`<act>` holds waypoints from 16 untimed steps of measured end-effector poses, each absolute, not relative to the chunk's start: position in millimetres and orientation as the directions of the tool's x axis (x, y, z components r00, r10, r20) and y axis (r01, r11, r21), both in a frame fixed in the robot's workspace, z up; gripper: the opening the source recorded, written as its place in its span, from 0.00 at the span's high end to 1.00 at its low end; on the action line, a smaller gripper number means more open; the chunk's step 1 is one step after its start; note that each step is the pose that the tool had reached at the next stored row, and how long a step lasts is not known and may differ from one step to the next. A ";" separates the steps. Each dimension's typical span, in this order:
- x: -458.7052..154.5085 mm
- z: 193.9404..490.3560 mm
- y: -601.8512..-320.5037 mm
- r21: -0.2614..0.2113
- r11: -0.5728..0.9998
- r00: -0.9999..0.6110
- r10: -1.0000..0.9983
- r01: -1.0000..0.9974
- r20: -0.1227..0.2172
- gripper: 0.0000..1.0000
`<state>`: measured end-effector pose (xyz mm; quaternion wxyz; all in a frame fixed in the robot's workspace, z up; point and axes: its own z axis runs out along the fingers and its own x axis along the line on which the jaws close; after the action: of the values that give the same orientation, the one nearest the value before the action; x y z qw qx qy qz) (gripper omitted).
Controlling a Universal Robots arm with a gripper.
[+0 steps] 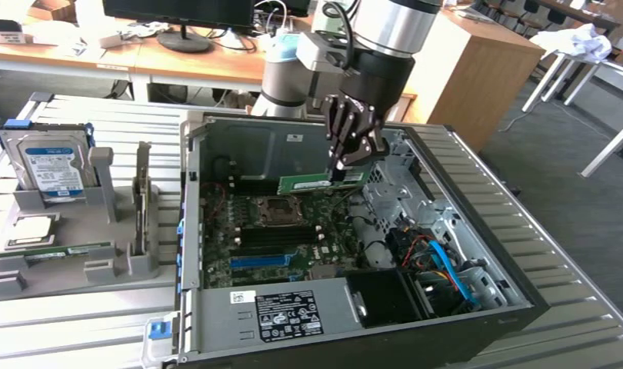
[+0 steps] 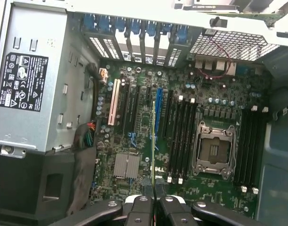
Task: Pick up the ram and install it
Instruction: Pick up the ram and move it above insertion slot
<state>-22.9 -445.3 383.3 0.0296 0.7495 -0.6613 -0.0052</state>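
My gripper (image 1: 351, 157) hangs over the open computer case (image 1: 476, 254), shut on the ram (image 1: 320, 184). The ram is a long green stick with a white sticker, held level by its top edge a little above the motherboard (image 1: 281, 231). In the wrist view the ram (image 2: 153, 141) shows edge-on as a thin green line running out from between my fingertips (image 2: 143, 203). It lines up over the board beside the blue slot (image 2: 159, 117). The black memory slots (image 2: 181, 136) lie to one side of it, next to the processor socket (image 2: 214, 150).
A grey parts holder (image 1: 106, 269) stands at the exterior view's left, carrying a silver hard drive (image 1: 47, 169), a square processor chip (image 1: 29, 229) and a green strip (image 1: 60, 251). The power supply (image 1: 281, 311) fills the case's near corner. Blue cables (image 1: 445, 265) run along the case's side.
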 end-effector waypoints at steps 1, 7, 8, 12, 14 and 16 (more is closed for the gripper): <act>-21.9 383.3 -445.3 0.051 -0.124 0.125 -0.992 -0.991 0.031 0.87; -16.2 383.3 -445.3 0.051 -0.124 0.125 -0.992 -0.991 0.031 0.87; -15.3 383.3 -445.3 0.051 -0.124 0.125 -0.992 -0.991 0.031 0.87; -11.0 383.3 -445.3 0.051 -0.123 0.125 -0.992 -0.991 0.031 0.87; -8.7 383.3 -445.3 0.051 -0.124 0.125 -0.992 -0.991 0.031 0.87; -6.5 383.2 -445.3 0.051 -0.124 0.125 -0.992 -0.991 0.031 0.87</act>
<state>-6.5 -445.3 383.2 0.0296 0.7495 -0.6613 -0.0051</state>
